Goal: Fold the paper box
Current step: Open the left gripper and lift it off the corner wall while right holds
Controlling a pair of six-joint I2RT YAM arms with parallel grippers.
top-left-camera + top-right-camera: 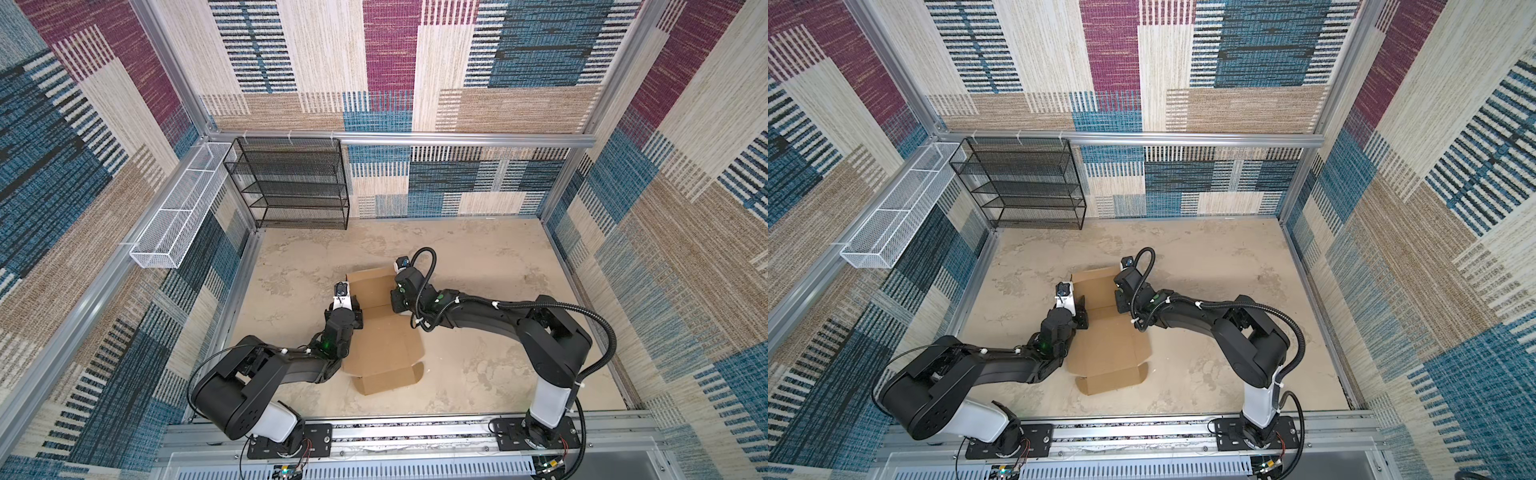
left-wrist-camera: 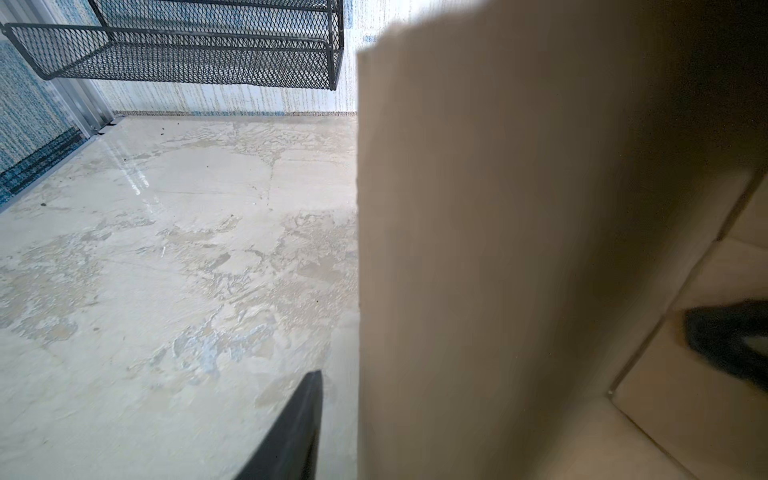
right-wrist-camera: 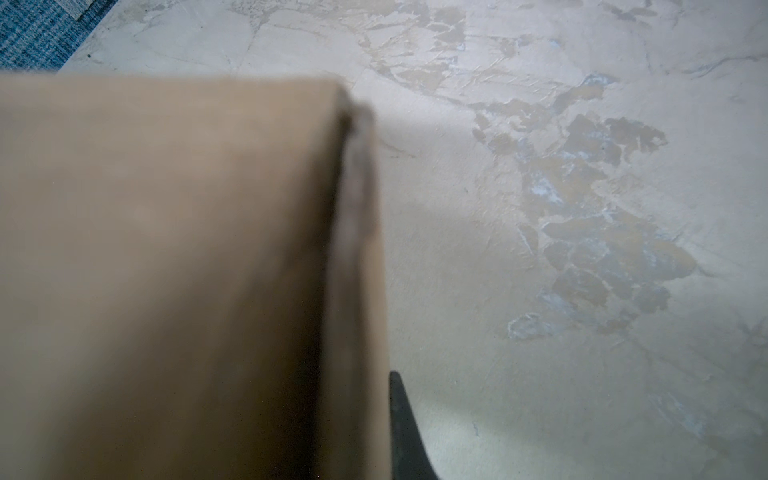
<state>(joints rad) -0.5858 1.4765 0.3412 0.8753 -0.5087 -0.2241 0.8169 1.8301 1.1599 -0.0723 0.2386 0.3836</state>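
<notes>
Judged: paper box (image 1: 384,336) is light, stiff, springy (grip walls near creases). Seen: right hand (image 1: 396,302) pinches one raised wall; left hand (image 1: 357,312) is open, straddling the opposite wall.

Bright, even light. Both top views bow at the edges. Wrist views blur the paper box (image 2: 498,249); glare streaks the tabletop (image 2: 137,183) near it.

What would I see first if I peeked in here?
The brown cardboard box lying half folded in the middle of the table, with the black left arm and right arm reaching to it from either side. Then the patchwork walls all around, and the black wire shelf at the back left.
</notes>
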